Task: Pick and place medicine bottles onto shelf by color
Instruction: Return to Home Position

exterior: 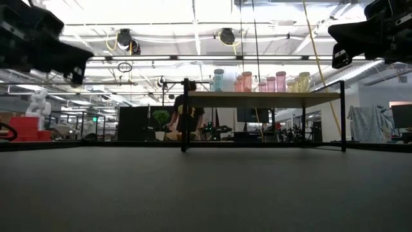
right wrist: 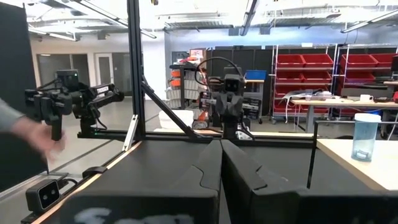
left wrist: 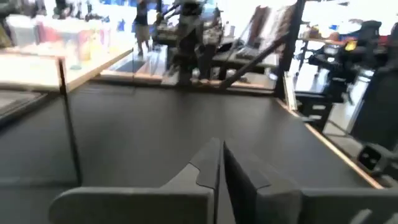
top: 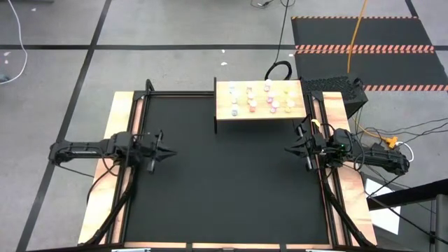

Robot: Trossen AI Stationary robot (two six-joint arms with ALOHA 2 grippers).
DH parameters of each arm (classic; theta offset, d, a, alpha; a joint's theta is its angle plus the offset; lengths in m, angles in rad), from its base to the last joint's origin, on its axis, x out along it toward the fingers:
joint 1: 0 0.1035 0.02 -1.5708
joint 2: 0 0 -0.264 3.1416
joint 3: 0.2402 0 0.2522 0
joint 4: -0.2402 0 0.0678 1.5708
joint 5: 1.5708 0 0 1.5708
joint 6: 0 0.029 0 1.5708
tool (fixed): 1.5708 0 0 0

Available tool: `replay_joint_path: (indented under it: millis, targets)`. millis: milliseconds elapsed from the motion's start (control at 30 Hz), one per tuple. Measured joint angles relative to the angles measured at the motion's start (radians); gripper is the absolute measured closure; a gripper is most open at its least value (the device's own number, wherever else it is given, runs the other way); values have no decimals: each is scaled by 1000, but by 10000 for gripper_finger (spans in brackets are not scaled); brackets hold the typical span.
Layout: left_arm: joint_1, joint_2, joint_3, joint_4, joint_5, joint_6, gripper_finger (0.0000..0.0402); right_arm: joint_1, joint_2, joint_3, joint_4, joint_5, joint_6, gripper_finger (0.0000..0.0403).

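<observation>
Shelf [top: 224, 114]: at far edge of black table [top: 224, 189], right of centre.
Med bottles [exterior: 248, 81]: all on shelf top, upright. Low view: blue [exterior: 218, 80] at one end, pinks mid, yellowish [exterior: 302, 82] at other end.
Left gripper [top: 165, 149]: well apart from shelf, out past its left end, nearer table's front. Jaws closed, empty.
Right gripper [top: 292, 147]: near shelf's front right corner, not touching. Jaws pressed together, holding nothing.
Person [exterior: 187, 115]: in room beyond shelf, seen between its legs.

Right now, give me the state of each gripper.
Left gripper: closed, empty, over the left side of the table.
Right gripper: closed, empty, over its right side.
</observation>
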Motion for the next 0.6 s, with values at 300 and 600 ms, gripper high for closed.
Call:
replay_joint_path:
  millis: [300, 600]
  targets:
    - [0, 58, -1, 15, -52, -26, 371, 0, 2, 0, 5, -1, 0, 401]
    - [0, 58, -1, 15, -52, -26, 371, 0, 3, 0, 4, -1, 0, 401]
